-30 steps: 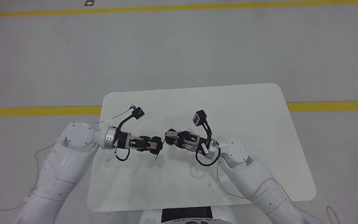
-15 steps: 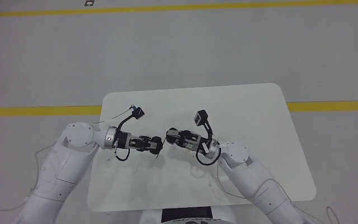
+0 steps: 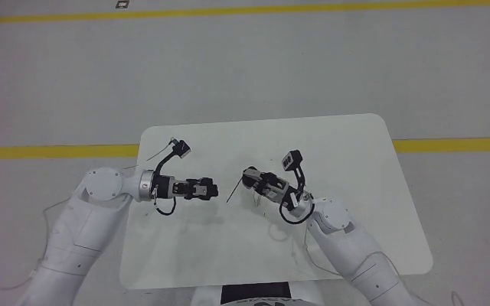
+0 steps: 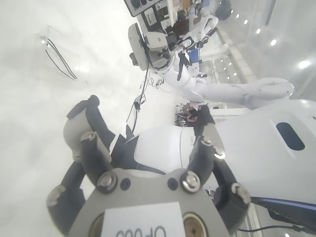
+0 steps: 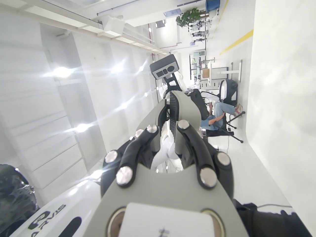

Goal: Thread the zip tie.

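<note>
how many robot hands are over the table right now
2. The left hand is above the middle of the table, on its left side. The right hand faces it from the right, with a gap between them.

We count one tabletop [image 3: 344, 153], two claws, the left claw [image 3: 210, 187] and the right claw [image 3: 246, 179], and more than one zip tie [image 3: 231, 193]. In the left wrist view we see two thin black strands [image 4: 60, 60] side by side; we cannot tell if they are one tie or two.
</note>
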`<move>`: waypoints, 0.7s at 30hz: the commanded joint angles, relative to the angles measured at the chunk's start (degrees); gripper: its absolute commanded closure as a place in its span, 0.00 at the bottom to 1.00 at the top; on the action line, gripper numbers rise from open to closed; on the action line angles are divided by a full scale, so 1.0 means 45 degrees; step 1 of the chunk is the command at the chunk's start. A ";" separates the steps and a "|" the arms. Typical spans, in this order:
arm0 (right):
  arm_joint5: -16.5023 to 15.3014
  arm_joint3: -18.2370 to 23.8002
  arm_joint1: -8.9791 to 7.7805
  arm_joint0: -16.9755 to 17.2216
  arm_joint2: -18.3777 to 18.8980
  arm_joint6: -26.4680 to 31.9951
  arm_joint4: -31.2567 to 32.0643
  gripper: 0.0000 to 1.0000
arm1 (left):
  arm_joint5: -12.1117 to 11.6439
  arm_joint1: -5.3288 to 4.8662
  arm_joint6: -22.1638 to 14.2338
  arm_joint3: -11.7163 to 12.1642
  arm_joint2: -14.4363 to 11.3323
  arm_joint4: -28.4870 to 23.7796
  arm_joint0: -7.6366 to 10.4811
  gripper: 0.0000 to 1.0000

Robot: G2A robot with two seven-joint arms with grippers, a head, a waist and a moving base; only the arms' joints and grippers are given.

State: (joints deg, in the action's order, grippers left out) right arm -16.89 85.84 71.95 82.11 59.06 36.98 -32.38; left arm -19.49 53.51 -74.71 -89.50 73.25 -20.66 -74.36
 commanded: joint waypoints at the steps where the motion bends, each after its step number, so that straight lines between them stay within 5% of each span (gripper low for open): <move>1: -0.0146 0.0069 0.0006 0.0107 0.0037 -0.0276 0.0030 1.00 | 0.0003 0.0002 0.0273 0.0119 0.0006 0.0234 -0.0011 0.00; 8: -0.0146 0.0069 0.0006 0.0107 0.0037 -0.0276 0.0030 1.00 | 0.0003 0.0002 0.0273 0.0119 0.0006 0.0234 -0.0011 0.00; 13: -0.0576 0.0376 0.0067 0.0331 0.0165 -0.1012 -0.0160 1.00 | 0.0003 0.0051 0.1106 0.0243 -0.0052 -0.0137 -0.0244 0.00; 17: -0.0576 0.1013 0.0304 0.0678 0.0272 -0.2141 -0.0252 1.00 | 0.0003 0.0358 0.2056 -0.0020 -0.0177 -0.1573 -0.0407 0.00; 21: -0.0576 0.1230 0.0630 0.0877 0.0239 -0.3314 0.0392 1.00 | 0.0003 0.0818 0.1864 0.0432 -0.0506 -0.2120 -0.0165 0.00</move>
State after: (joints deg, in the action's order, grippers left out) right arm -19.48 91.21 74.41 85.86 60.28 23.82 -32.32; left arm -19.48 56.60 -66.71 -88.39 71.32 -31.26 -75.62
